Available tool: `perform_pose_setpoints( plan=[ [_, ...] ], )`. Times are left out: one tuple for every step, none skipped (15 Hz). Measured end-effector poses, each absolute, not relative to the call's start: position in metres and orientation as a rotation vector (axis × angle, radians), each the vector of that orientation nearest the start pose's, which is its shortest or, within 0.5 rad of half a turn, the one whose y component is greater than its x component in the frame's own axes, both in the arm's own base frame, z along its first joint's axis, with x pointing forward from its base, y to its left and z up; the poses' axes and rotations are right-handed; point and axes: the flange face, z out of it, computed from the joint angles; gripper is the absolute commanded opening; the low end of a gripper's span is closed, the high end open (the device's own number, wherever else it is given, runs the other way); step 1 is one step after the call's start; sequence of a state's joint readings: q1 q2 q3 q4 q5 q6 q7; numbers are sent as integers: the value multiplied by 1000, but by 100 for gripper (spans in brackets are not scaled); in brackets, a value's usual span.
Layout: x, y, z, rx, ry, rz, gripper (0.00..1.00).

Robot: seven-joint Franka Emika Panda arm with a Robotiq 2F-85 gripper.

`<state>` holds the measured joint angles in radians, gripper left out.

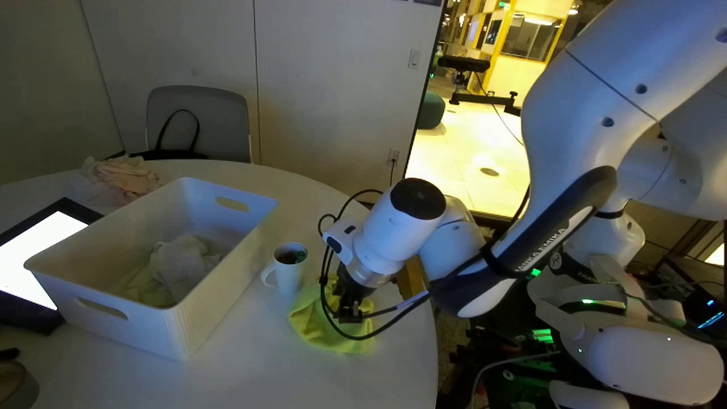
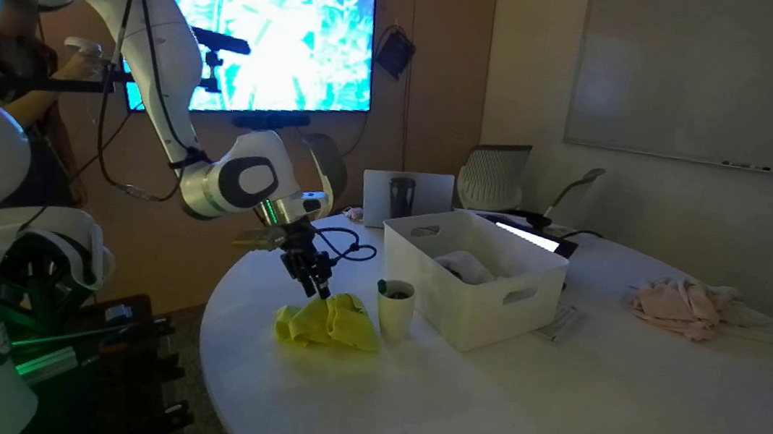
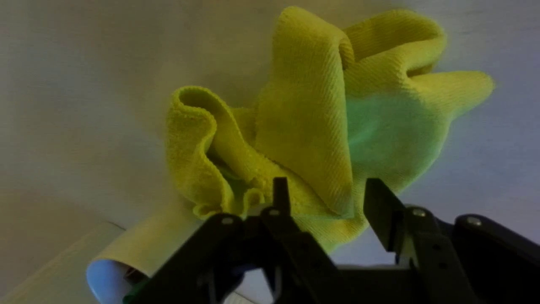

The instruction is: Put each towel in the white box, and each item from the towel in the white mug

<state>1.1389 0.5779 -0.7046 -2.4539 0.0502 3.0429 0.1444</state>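
Observation:
A rumpled yellow-green towel (image 3: 303, 126) lies on the table beside the white mug (image 1: 288, 278). Just over that towel is my gripper (image 3: 327, 190), its black fingers standing apart on either side of a fold; I see no pinch on the cloth. In an exterior view the fingertips (image 2: 321, 290) come down at the towel's top. A dark green item (image 2: 382, 287) pokes up inside the mug. The white box (image 1: 213, 307) stands on the mug's far side from the gripper. Inside it are a whitish cloth (image 1: 180, 264) and a pale yellow-green towel (image 1: 142, 287), partly covered.
A tablet with a lit screen (image 1: 40, 255) lies against the box. Pinkish cloths (image 2: 682, 305) are heaped elsewhere on the round table. A laptop (image 2: 376, 194) and a dark tumbler (image 2: 401, 197) stand behind the box. The mug sits very close to the gripper.

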Motion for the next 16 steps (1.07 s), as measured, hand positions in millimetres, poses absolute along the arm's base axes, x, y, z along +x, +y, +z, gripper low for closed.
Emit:
perform_pose_setpoints(
  plan=[
    [459, 168, 139, -3352, -579, -396, 15],
    [461, 163, 135, -3353, -568, -369, 12],
    [463, 158, 131, -3354, -560, -345, 10],
    [464, 154, 127, -3355, -552, -323, 7],
    [466, 149, 123, -3357, -547, -300, 5],
    [467, 145, 119, -3361, -545, -278, 10],
    [469, 140, 116, -3365, -541, -264, 10],
    [470, 136, 113, -3369, -536, -254, 10],
    [471, 132, 111, -3374, -529, -247, 12],
    [473, 129, 110, -3379, -524, -244, 11],
    [474, 125, 109, -3384, -515, -242, 12],
    [475, 122, 108, -3392, -494, -244, 11],
    [477, 118, 108, -3403, -470, -248, 9],
    [479, 113, 108, -3416, -438, -255, 10],
    [481, 107, 109, -3430, -401, -264, 10],
    [484, 99, 110, -3445, -359, -273, 10]
  ],
)
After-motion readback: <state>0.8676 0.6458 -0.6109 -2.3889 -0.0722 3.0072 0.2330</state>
